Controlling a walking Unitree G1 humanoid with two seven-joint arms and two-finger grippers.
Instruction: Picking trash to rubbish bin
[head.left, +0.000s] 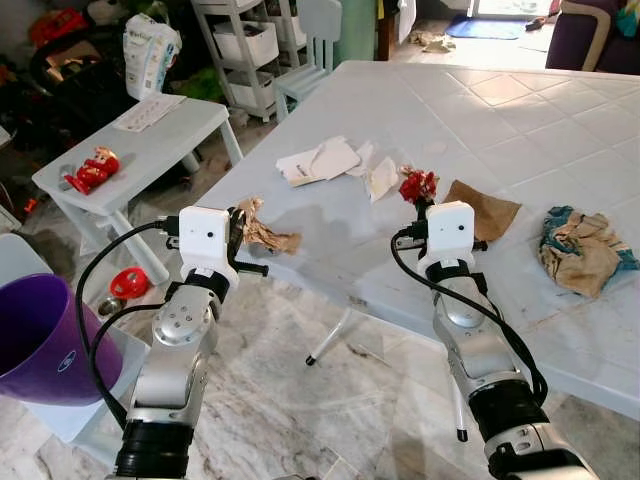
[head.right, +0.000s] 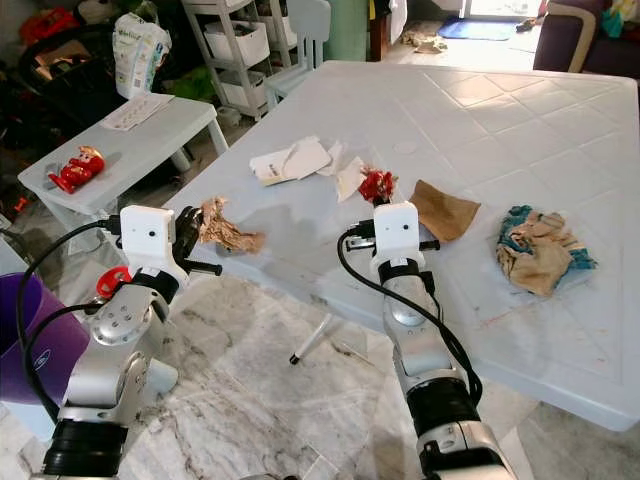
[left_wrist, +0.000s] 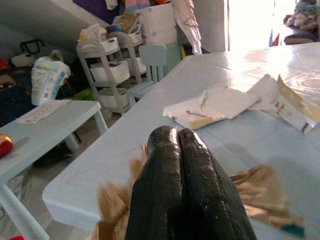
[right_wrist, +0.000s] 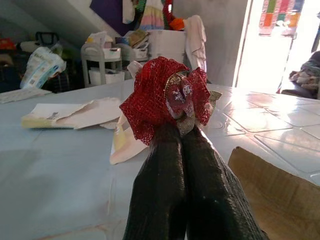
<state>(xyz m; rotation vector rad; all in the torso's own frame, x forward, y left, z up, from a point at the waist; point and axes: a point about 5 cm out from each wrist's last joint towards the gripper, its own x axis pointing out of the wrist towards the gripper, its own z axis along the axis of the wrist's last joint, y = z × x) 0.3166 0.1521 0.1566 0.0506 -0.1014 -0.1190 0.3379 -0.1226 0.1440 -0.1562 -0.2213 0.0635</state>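
Two pieces held: my left gripper (head.left: 243, 222) pinches the crumpled brown paper (head.left: 268, 235) at the table's (head.left: 520, 120) edge, my right gripper (right_wrist: 181, 131) the red netting (right_wrist: 162, 97). Both grips look shallow; swinging toward the purple bin (head.left: 40, 335) might shake them loose.

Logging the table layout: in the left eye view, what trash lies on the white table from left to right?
White paper scraps → flat brown paper → blue-and-tan bundle.
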